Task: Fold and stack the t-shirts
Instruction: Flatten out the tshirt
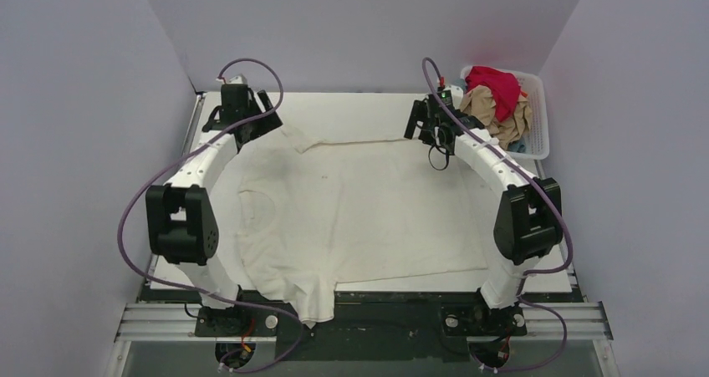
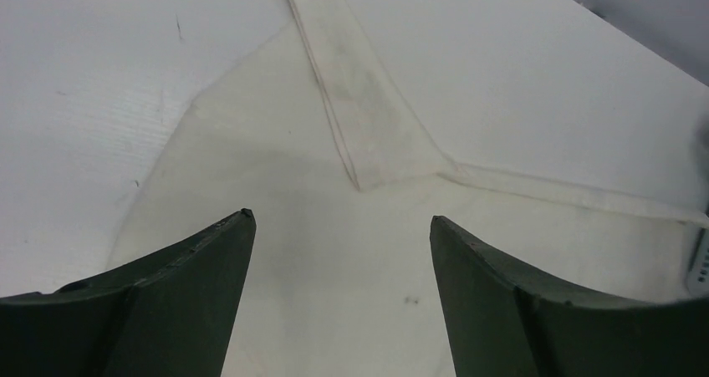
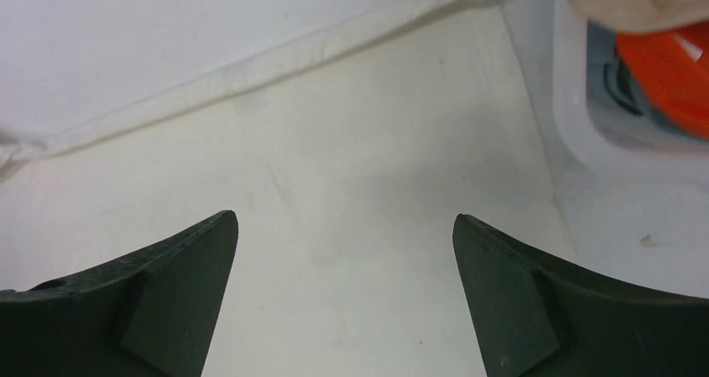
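Observation:
A large cream-white t-shirt (image 1: 359,210) lies spread flat over most of the table, its neck to the left and one sleeve hanging over the near edge. My left gripper (image 1: 266,116) is open above the shirt's far left sleeve (image 2: 351,101); nothing is between its fingers. My right gripper (image 1: 425,126) is open above the shirt's far right hem (image 3: 276,59), also empty. A magenta-red shirt (image 1: 495,86) and a tan shirt (image 1: 500,116) are heaped in the basket. An orange shirt (image 3: 669,68) shows in the right wrist view.
A white plastic slatted basket (image 1: 542,118) stands at the far right corner of the table, just right of my right gripper; it also shows in the right wrist view (image 3: 568,101). Pale walls close in on three sides.

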`<action>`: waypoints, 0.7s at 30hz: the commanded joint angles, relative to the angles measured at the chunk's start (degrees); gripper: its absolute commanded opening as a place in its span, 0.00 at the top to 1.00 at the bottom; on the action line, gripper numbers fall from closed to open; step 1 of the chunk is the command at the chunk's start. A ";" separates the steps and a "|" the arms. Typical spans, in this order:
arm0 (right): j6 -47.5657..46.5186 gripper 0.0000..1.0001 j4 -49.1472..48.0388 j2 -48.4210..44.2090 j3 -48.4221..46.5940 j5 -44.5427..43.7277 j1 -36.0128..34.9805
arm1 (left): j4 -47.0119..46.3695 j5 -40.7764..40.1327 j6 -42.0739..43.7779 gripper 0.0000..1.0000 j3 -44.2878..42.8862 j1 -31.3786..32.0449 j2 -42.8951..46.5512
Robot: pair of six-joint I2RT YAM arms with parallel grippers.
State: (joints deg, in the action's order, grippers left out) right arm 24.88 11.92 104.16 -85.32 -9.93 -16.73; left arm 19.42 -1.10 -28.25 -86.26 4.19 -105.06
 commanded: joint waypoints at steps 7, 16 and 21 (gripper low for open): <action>6.47 0.04 -2.24 -9.94 17.35 7.92 -1.90 | -11.57 4.66 -11.29 0.11 12.99 5.48 6.67; 8.38 0.05 -5.33 -4.99 20.96 12.95 -2.01 | -9.90 7.33 -14.49 0.09 -1.28 6.64 -10.54; 7.76 0.06 -5.46 -1.88 20.98 13.39 -1.92 | -8.44 6.48 -14.39 0.09 -4.66 6.72 -16.21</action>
State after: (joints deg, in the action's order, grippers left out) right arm 32.14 7.09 100.27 -65.08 2.20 -18.50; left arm 10.98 5.04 -41.85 -86.50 10.59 -119.15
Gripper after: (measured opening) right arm 0.947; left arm 0.910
